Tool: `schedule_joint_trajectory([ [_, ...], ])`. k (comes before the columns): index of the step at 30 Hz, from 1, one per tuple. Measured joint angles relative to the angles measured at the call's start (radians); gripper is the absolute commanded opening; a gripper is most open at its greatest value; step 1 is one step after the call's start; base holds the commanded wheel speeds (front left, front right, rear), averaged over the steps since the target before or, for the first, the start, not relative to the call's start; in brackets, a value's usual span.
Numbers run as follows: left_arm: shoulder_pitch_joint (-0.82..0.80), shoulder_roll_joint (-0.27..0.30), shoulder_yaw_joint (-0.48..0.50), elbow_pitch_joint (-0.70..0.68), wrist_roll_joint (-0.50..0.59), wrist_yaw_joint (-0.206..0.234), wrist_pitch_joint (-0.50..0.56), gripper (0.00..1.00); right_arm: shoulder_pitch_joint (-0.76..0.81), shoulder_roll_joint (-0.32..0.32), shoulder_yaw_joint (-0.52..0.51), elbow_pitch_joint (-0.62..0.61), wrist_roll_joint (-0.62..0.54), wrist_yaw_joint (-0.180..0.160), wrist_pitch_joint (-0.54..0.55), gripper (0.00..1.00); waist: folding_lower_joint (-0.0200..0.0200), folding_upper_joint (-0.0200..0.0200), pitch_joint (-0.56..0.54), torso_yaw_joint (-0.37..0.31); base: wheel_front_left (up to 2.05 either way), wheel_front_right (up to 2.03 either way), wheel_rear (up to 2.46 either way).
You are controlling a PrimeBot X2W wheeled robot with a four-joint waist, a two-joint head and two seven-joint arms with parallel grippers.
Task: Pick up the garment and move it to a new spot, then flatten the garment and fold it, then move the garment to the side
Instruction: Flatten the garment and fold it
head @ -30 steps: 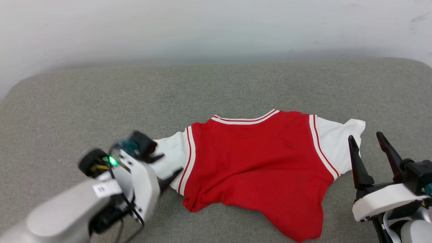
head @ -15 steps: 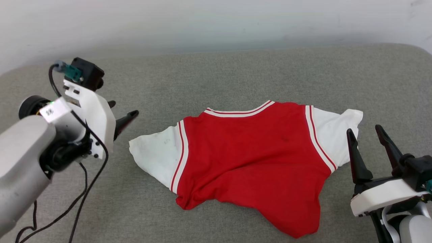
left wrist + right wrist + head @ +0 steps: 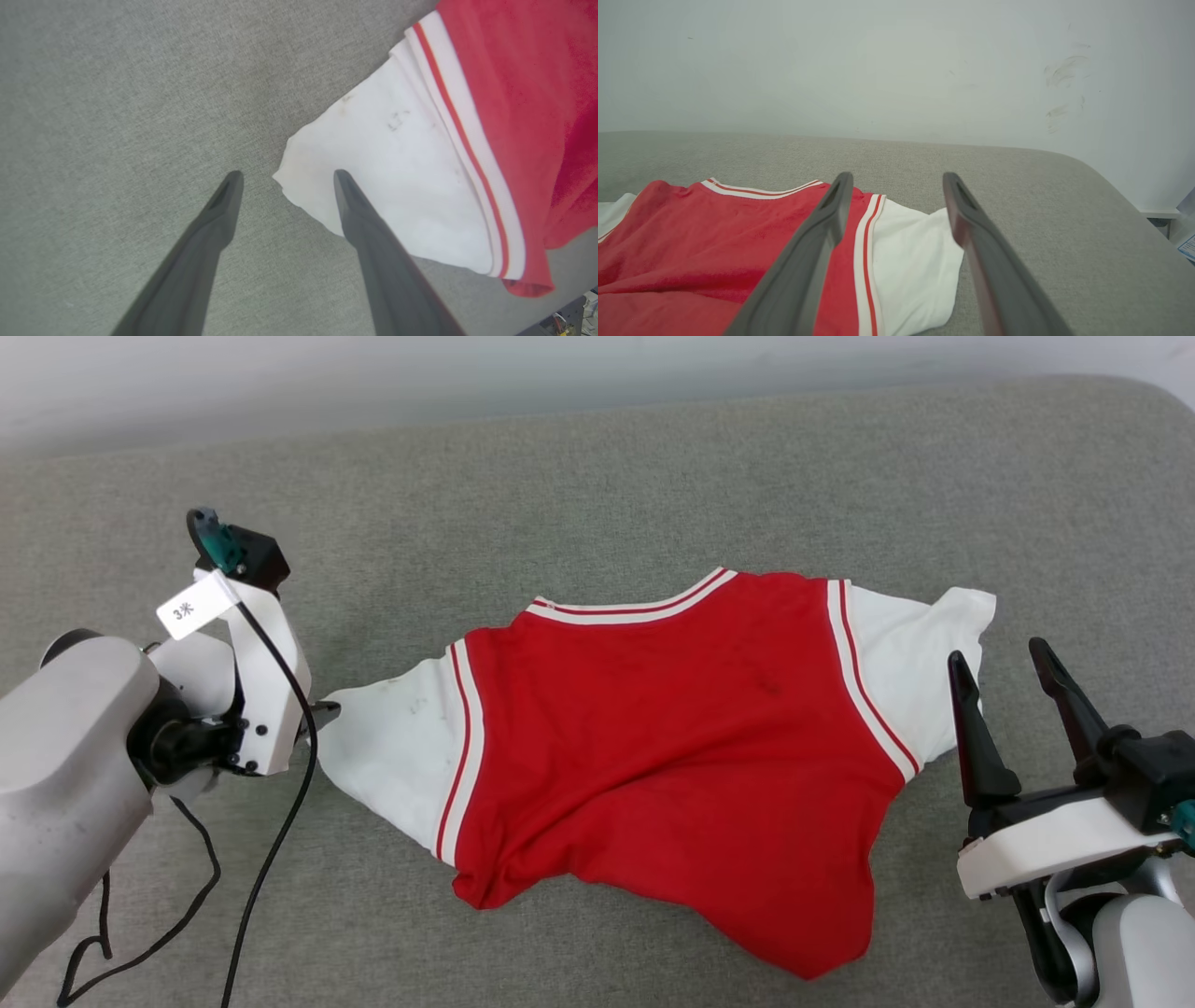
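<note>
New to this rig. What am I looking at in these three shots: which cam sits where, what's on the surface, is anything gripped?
This is a wheeled robot with two arms, and each arm ends in a two-fingered end effector. The head view looks down from the robot's head. Each wrist view looks along that arm's own two dark fingers.

On the grey padded surface lies a red T-shirt with white sleeves, spread out but wrinkled, with no print showing.

The left end effector is open, and the tip of one white sleeve lies between its fingers. The right end effector is open beside the other sleeve.

Nothing is held.
</note>
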Motion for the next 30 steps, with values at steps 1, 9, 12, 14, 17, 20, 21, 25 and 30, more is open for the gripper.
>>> schedule_joint_trajectory([
  [1, 0.000, -0.004, -0.005, 0.014, 0.001, -0.003, 0.002, 1.00, -0.005, 0.001, 0.002, 0.001, -0.001, 0.000, 0.000, 1.00, 0.0000, 0.0000, 0.006, -0.003, 0.00, 0.00, 0.00],
  [9, 0.026, -0.053, -0.045, 0.106, 0.022, -0.030, -0.021, 1.00, -0.024, 0.006, 0.004, 0.008, -0.007, 0.000, -0.008, 1.00, 0.0000, 0.0000, 0.036, -0.019, 0.00, 0.00, 0.00],
  [12, 0.026, -0.060, -0.064, 0.118, 0.028, -0.044, -0.017, 0.39, -0.024, 0.007, 0.001, 0.010, -0.009, 0.000, -0.009, 1.00, -0.0001, 0.0000, 0.040, -0.018, 0.00, 0.00, 0.00],
  [14, 0.026, -0.061, -0.071, 0.122, 0.028, -0.049, -0.027, 0.00, -0.026, 0.007, -0.002, 0.011, -0.010, 0.000, -0.009, 1.00, -0.0001, 0.0000, 0.040, -0.016, 0.00, 0.00, 0.00],
  [17, 0.029, -0.065, -0.073, 0.129, 0.039, -0.055, -0.088, 0.00, -0.037, 0.003, -0.005, 0.014, -0.010, 0.000, -0.007, 1.00, 0.0000, 0.0000, 0.034, -0.014, 0.00, 0.00, 0.00],
  [20, 0.029, -0.063, -0.073, 0.128, 0.064, -0.059, -0.167, 0.00, -0.054, -0.029, -0.018, 0.012, -0.011, 0.000, 0.002, 1.00, 0.0000, 0.0000, 0.020, -0.012, 0.00, 0.00, 0.00],
  [21, 0.029, -0.060, -0.073, 0.126, 0.075, -0.059, -0.194, 0.00, -0.061, -0.046, -0.023, 0.009, -0.015, 0.000, 0.007, 1.00, 0.0000, 0.0000, 0.014, -0.011, 0.00, 0.00, 0.00],
  [25, 0.007, -0.033, -0.049, 0.101, 0.104, -0.059, -0.299, 0.00, -0.112, -0.118, -0.046, -0.032, -0.015, 0.000, 0.050, 1.00, 0.0000, 0.0000, -0.009, -0.005, 0.00, 0.00, 0.00],
  [30, 0.001, -0.005, -0.012, 0.032, 0.114, -0.041, -0.400, 0.00, -0.165, -0.237, -0.040, -0.039, 0.031, 0.000, 0.201, 1.00, 0.0000, 0.0000, -0.023, 0.017, 0.00, 0.00, 0.00],
])
